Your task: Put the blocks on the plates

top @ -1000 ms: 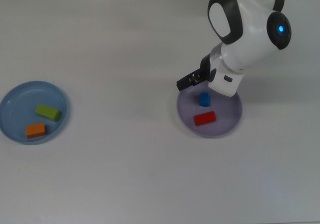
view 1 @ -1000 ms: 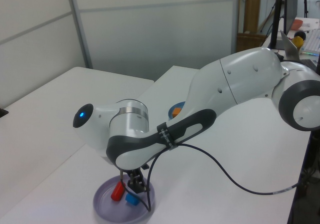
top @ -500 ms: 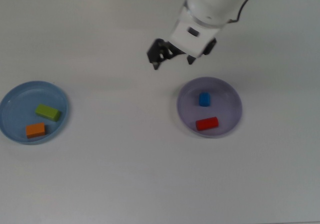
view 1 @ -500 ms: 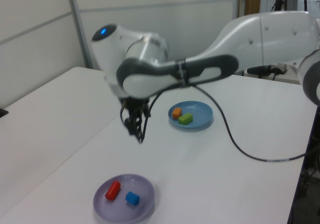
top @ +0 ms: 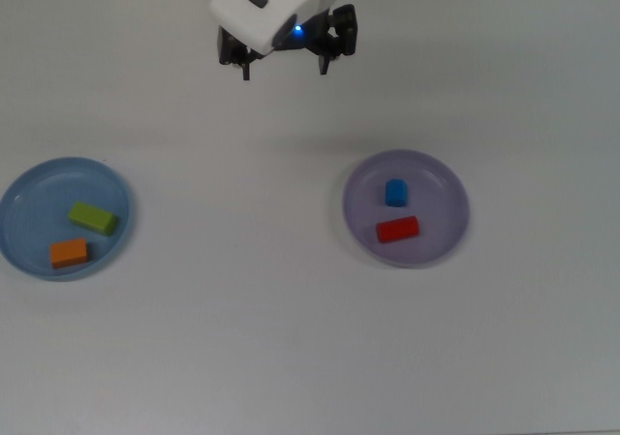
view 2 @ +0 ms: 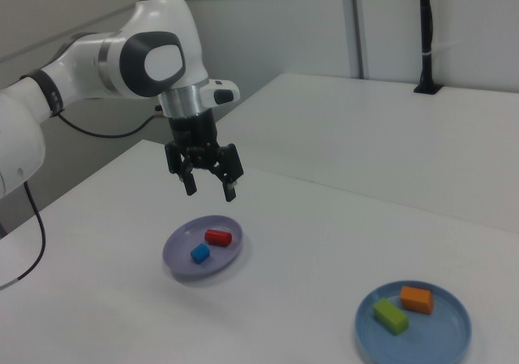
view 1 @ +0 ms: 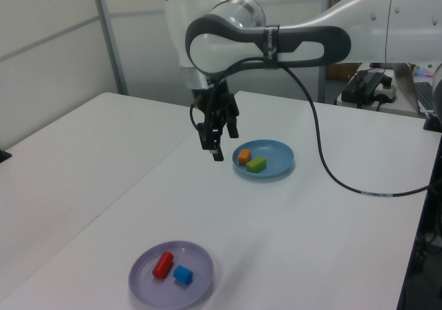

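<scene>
The lavender plate (top: pixel 441 178) (view 1: pixel 200 258) (view 2: pixel 177 254) holds a red block (top: pixel 397 230) (view 1: pixel 163 264) (view 2: pixel 218 237) and a blue cube (top: pixel 395 193) (view 1: pixel 183 275) (view 2: pixel 199 253). On the light blue plate (top: pixel 29 198) (view 1: pixel 280 157) (view 2: pixel 454 340) lie a lime-green block (top: pixel 93 218) (view 1: pixel 256 164) (view 2: pixel 389 316) and an orange block (top: pixel 69 253) (view 1: pixel 244 156) (view 2: pixel 416 299). My gripper (top: pixel 283 65) (view 1: pixel 214 146) (view 2: pixel 210 190) hangs open and empty high above the table, between the two plates and far from both.
The white table (top: pixel 291 338) carries only the two plates. A black cable (view 1: pixel 324 179) trails from the arm. A black post (view 2: pixel 425 40) stands at the far table edge in the right view.
The arm has lifted away from the lavender plate and swung toward the top view's upper left. The gripper stays open; the blocks have not moved.
</scene>
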Controlling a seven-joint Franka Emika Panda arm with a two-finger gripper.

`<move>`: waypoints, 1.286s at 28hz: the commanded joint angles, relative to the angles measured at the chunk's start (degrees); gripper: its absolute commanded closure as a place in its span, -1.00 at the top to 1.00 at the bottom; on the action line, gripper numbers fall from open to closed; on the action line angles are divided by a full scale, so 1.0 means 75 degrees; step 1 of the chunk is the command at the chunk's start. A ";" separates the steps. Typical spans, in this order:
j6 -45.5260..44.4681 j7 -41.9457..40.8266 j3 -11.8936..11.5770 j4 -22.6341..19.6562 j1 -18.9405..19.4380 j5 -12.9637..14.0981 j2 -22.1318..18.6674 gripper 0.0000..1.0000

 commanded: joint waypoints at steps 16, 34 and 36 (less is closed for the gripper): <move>0.0534 0.0912 0.0001 -0.0339 -0.0389 0.0404 -0.0829 1.00; 0.0558 0.0854 -0.0081 -0.0304 -0.0494 0.0474 -0.1357 -1.00; 0.0523 0.0831 -0.0093 -0.0292 -0.0494 0.0381 -0.1380 -1.00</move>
